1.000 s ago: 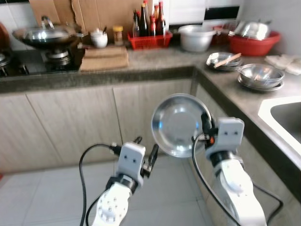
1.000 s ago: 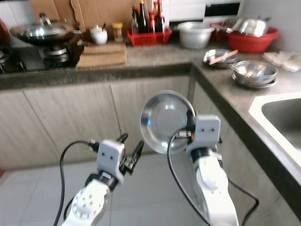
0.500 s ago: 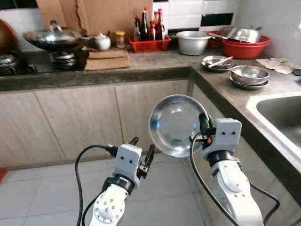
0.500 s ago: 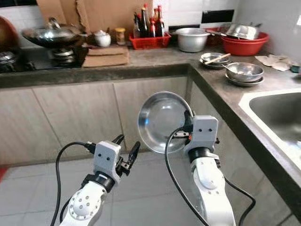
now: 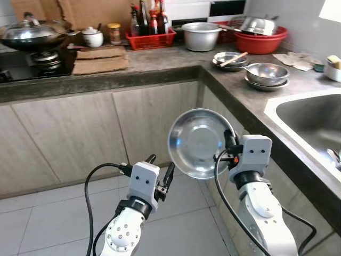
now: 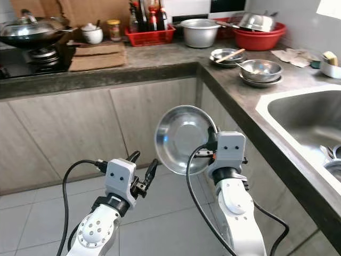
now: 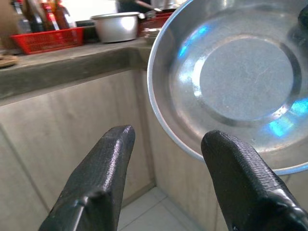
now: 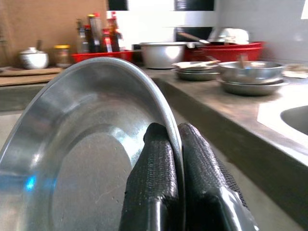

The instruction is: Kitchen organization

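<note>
Steel plate (image 5: pixel 198 142) held on edge, rim pinched between right gripper (image 8: pixel 174 144) fingers, raised at mid-height beside the counter (image 5: pixel 160 66), left gripper (image 5: pixel 160 176) spread and empty, just below-left of plate

Both head views look forward and down from above the steel plate (image 5: pixel 200 143), toward the corner surface (image 5: pixel 160 66). Each wrist view sits close against that plate, facing the same surface beyond it.
</note>
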You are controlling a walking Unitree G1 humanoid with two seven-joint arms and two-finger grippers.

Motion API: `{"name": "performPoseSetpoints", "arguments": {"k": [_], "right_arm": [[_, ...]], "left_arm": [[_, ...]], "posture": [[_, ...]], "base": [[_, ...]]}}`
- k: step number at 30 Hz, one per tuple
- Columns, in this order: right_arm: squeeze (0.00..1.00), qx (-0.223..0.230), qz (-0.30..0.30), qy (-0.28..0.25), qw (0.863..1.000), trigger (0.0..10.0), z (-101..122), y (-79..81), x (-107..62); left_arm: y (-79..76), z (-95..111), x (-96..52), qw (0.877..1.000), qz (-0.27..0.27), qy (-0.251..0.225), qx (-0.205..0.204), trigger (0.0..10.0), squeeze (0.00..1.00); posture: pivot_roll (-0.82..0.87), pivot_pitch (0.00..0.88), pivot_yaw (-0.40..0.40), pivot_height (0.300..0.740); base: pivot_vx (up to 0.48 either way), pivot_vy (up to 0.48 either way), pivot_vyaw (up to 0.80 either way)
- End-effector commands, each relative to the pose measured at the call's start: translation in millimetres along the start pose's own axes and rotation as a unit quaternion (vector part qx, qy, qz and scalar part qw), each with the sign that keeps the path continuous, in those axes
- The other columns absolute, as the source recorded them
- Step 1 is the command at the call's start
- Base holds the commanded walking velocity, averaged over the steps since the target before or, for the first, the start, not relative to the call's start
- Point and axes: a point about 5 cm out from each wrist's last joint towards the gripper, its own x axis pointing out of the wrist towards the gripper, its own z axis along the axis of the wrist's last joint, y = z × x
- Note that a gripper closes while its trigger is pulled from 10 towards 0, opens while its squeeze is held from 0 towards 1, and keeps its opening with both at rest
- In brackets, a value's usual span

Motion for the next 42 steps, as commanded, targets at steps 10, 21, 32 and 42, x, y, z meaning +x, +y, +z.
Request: {"name": "performPoseSetpoints", "arguments": {"k": [10,21,32,42], "right_arm": [[0.00,0.008,-0.007,-0.008,1.000,10.0,5.9,0.7,-0.3],[0.00,0.007,-0.010,-0.009,1.000,10.0,6.2,0.9,0.2],[0.00,0.008,-0.011,-0.010,1.000,10.0,6.0,1.2,0.6],[0.00,0.010,-0.012,-0.011,1.000,10.0,6.2,2.7,0.8]], "left_arm": [[2.0,0.0,-0.4,1.000,0.000,0.004,0.000,10.0,0.00],[2.2,0.1,0.0,1.000,-0.002,0.004,0.000,10.0,0.00],[1.9,0.2,0.4,1.000,-0.008,0.002,0.001,10.0,0.00],[2.5,0.4,1.1,1.000,-0.012,0.001,0.003,10.0,0.00]], "posture": [[0.03,0.003,-0.009,0.740],[0.03,0.000,-0.010,0.740],[0.03,0.000,-0.003,0.740],[0.03,0.000,0.000,0.740]], "base": [[0.000,0.279,-0.78],[0.000,0.324,-0.77],[0.000,0.285,-0.76],[0.000,0.290,-0.76]]}}
